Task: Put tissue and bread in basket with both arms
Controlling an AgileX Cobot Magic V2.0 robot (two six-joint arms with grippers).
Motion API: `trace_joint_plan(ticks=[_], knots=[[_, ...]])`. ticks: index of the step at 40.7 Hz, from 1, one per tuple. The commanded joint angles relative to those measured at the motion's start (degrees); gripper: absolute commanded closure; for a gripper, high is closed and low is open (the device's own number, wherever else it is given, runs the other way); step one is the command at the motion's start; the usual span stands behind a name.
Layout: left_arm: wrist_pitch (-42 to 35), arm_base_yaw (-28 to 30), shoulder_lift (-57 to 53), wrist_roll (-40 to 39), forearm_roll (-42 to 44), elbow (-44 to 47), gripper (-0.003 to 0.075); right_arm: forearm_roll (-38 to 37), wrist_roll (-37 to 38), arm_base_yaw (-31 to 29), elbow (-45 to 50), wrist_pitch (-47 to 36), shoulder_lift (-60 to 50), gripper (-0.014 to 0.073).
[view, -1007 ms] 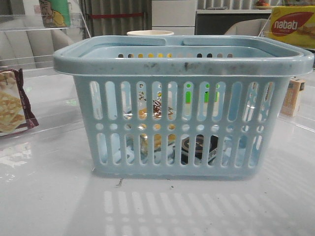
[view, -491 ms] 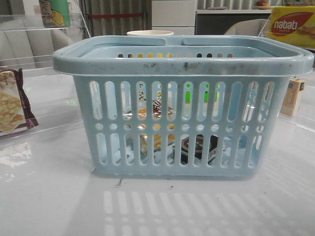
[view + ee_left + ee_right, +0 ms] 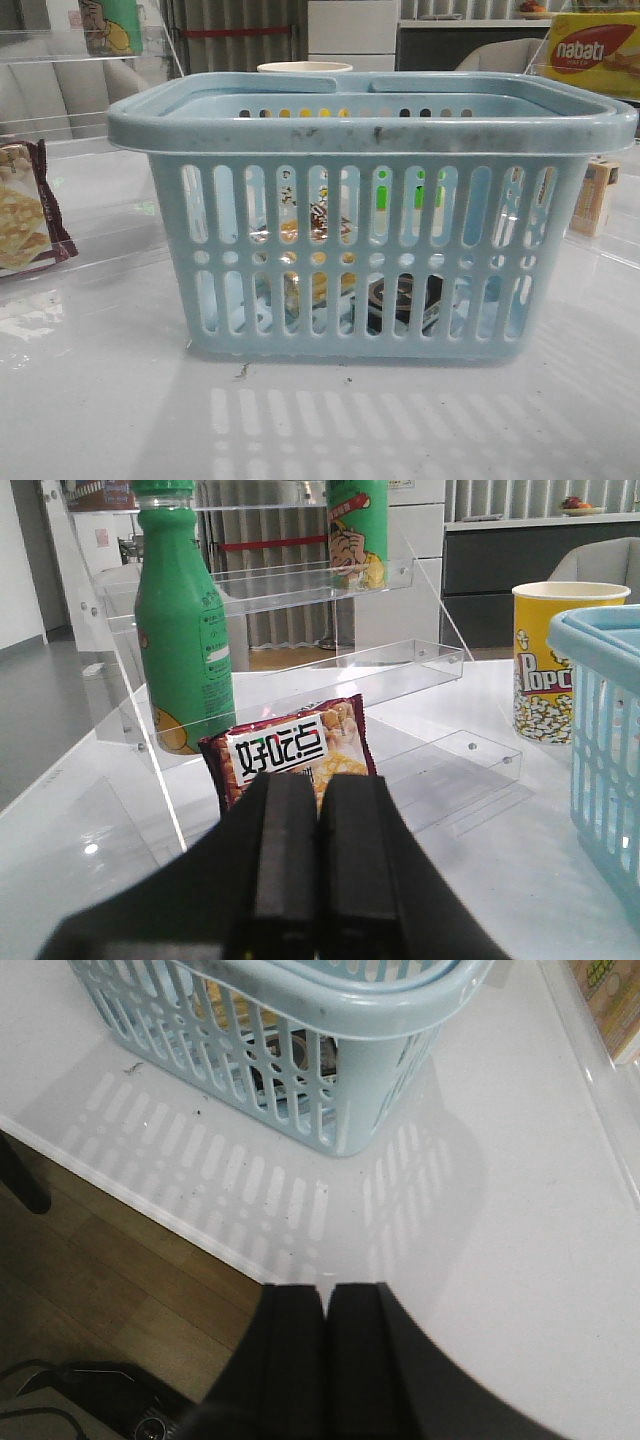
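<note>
The light-blue basket (image 3: 370, 220) stands in the middle of the table, handles folded down. Through its slots I see the clear packet of golden bread (image 3: 318, 232) and the black tissue pack (image 3: 404, 298) lying inside on the bottom. The basket also shows in the right wrist view (image 3: 300, 1020) and at the edge of the left wrist view (image 3: 605, 730). My left gripper (image 3: 318, 790) is shut and empty, away from the basket, facing a cracker packet. My right gripper (image 3: 326, 1295) is shut and empty over the table's front edge. Neither gripper shows in the front view.
A maroon-edged cracker packet (image 3: 295, 750) leans against a clear acrylic shelf (image 3: 300, 670) holding green bottles (image 3: 180, 630). A popcorn cup (image 3: 550, 660) stands behind the basket. A yellow Nabati box (image 3: 595, 55) and a small carton (image 3: 597, 195) sit at the right.
</note>
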Motion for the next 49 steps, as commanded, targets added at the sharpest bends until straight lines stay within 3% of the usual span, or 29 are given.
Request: trace_joint_plan(ticks=[1, 38, 43, 49], knots=[[-5.4, -0.5, -0.9, 0.0, -0.4, -0.1, 0.0629, -0.8, -0.3, 0.0, -1.4, -3.5, 0.6, 0.0538], [-5.4, -0.4, -0.9, 0.0, -0.4, -0.1, 0.0629, -1.2, -0.3, -1.5, 0.0, -4.3, -0.5, 0.0538], [-5.4, -0.4, -0.9, 0.0, -0.4, -0.1, 0.0629, -1.3, -0.3, -9.4, 5.6, -13.2, -4.3, 0.0538], [-5.4, -0.4, -0.9, 0.0, -0.4, -0.1, 0.0629, -1.2, -0.3, -19.5, 16.2, -30.2, -11.0, 0.0538]])
